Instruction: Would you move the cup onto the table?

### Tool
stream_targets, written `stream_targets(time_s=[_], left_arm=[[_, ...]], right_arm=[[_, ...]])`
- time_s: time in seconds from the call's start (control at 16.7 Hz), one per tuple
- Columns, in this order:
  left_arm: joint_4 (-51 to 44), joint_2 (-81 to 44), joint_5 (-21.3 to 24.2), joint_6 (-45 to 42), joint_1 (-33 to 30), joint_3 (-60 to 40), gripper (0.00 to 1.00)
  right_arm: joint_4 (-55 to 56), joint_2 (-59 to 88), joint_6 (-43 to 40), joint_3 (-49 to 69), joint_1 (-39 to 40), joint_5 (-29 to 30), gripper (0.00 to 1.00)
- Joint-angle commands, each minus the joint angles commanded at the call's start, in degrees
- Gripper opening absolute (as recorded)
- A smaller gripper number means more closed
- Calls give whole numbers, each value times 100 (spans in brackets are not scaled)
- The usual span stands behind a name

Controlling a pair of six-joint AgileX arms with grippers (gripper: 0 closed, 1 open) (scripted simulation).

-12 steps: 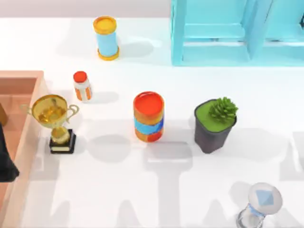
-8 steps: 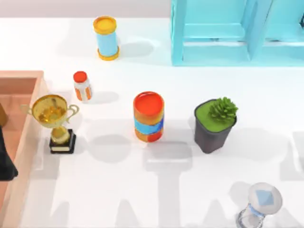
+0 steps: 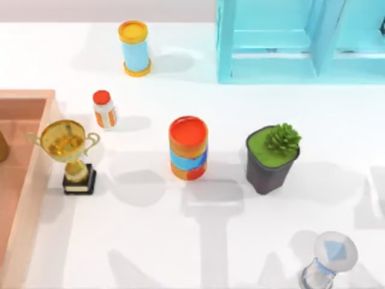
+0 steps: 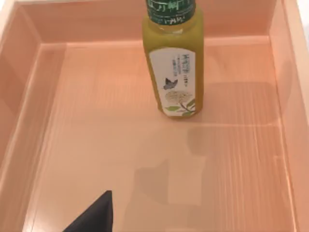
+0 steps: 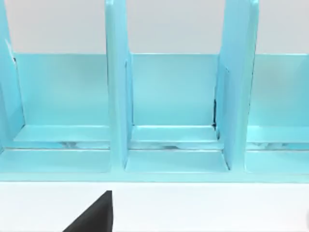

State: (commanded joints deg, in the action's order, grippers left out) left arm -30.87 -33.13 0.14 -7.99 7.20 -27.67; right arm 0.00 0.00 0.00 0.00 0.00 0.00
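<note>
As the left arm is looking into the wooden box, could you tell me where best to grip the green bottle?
Grip the green bottle across its straight body at the label, probably coming from the open middle of the wooden box, since it stands upright close to one wall. The left hand hangs over the box. The right hand faces the shelf.

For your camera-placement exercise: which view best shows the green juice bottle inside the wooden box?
The left wrist view: the green juice bottle stands upright on the wooden box floor, its label readable. The top view catches a brownish sliver at the box's left edge, possibly that bottle. The right wrist view faces the turquoise shelf.
</note>
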Motion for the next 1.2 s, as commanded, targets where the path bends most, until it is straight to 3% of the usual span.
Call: stream_targets(time_s=[0.36, 0.6, 0.78, 1.2], left_arm=[[-2683, -3208, -16, -627, 604, -2253, 100], [-3813, -4462, -19, -908, 880, -3261, 100], [-4138, -4777, -18, -993, 963, -3575, 100], [-3916, -4854, -18, -987, 951, -3348, 100]], right_arm=[[0, 0, 0, 0, 0, 0, 100], [0, 0, 0, 0, 0, 0, 100], [0, 0, 0, 0, 0, 0, 100], [0, 0, 0, 0, 0, 0, 100]])
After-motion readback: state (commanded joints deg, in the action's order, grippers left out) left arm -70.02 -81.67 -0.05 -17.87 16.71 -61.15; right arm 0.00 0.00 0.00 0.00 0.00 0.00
